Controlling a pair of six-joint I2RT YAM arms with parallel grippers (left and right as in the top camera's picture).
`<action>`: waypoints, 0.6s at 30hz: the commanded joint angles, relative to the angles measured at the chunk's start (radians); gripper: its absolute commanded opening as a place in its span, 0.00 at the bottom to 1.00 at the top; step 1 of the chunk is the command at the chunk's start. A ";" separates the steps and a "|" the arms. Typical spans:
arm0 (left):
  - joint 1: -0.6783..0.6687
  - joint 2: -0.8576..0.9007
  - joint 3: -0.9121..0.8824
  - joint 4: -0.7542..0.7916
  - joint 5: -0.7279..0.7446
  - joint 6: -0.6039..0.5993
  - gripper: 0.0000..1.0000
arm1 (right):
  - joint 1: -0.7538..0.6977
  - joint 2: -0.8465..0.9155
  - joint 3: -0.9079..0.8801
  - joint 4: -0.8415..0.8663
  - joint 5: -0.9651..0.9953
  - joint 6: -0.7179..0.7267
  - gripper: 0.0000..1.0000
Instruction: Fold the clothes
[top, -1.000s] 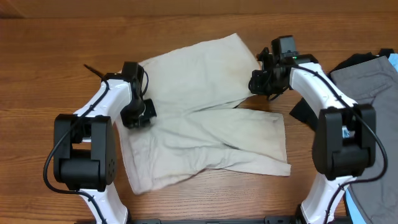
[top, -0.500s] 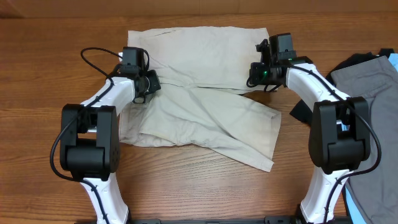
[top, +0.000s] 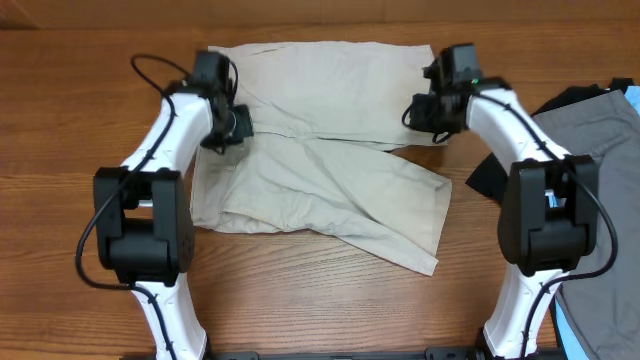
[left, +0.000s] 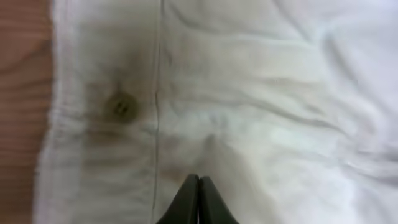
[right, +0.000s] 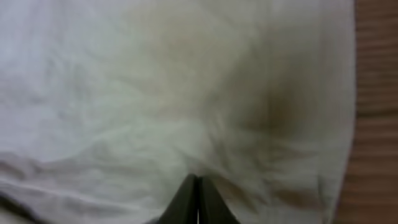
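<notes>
The clothes (top: 330, 90), beige shorts, lie across the table's middle; one leg is spread along the far side, the other is folded at an angle toward the front right. My left gripper (top: 232, 125) is at the waistband end, its jaws shut with the cloth lying loose below the tips (left: 199, 177); a button (left: 121, 107) shows beside them. Over the far leg's hem, my right gripper (top: 420, 108) is also shut, with the clothes (right: 186, 93) lying loose below its tips (right: 198, 177).
A grey garment (top: 600, 130) lies at the right edge on a black garment (top: 485, 180). Something light blue (top: 600, 335) shows at the bottom right corner. Bare wooden table (top: 80, 120) surrounds the shorts on the left and front.
Both grippers dragged the shorts toward the far side, which spread the upper leg out flat. In the last half second the arms shifted slightly; the cloth stayed put.
</notes>
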 joint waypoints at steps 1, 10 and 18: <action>0.004 -0.128 0.126 -0.176 0.046 0.026 0.04 | -0.010 -0.014 0.110 -0.203 -0.035 0.024 0.09; 0.005 -0.130 0.039 -0.397 0.090 0.019 0.04 | -0.010 -0.012 0.021 -0.429 0.048 0.024 0.15; 0.005 -0.127 -0.038 -0.338 0.106 0.019 0.04 | -0.010 -0.012 -0.001 -0.485 -0.077 0.027 0.12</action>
